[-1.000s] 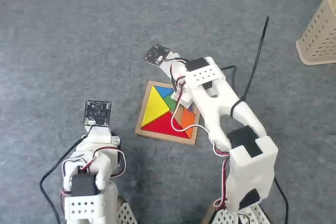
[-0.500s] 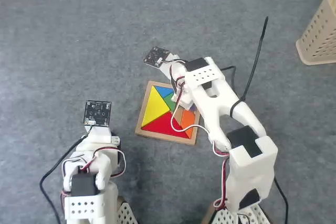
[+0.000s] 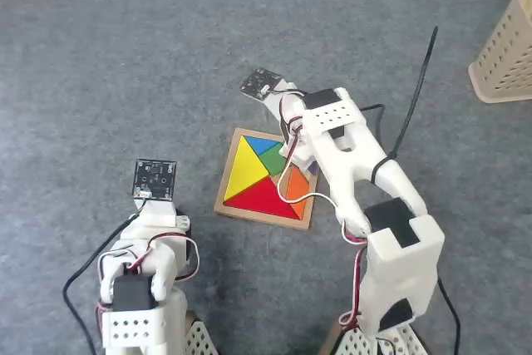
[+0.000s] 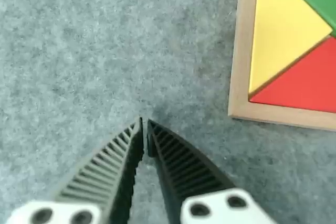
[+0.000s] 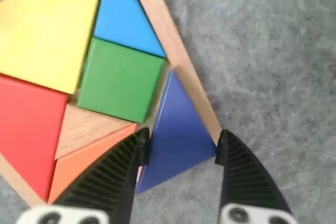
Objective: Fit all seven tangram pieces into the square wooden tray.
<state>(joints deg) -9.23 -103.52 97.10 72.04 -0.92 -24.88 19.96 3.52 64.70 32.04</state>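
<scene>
The dark blue triangular wooden piece [image 5: 176, 124] is pinched in the right claw [image 5: 181, 141], lying across the rim of the square wooden tray [image 5: 181, 64]; it likely needs lifting clear, turning and lowering flat into the bare triangular gap [image 5: 86, 127] beside one jaw. The rim and the orange wooden piece [image 5: 89, 161] by that jaw could snag it; the left claw [image 4: 144, 129] rests closed and empty on the grey carpet [image 4: 68, 51]

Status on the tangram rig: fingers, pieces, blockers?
Left gripper shut, over carpet beside tray. Right gripper shut on indigo triangle, which overhangs the tray edge, not seated. Bare slot beside green square; nothing blocking.
</scene>
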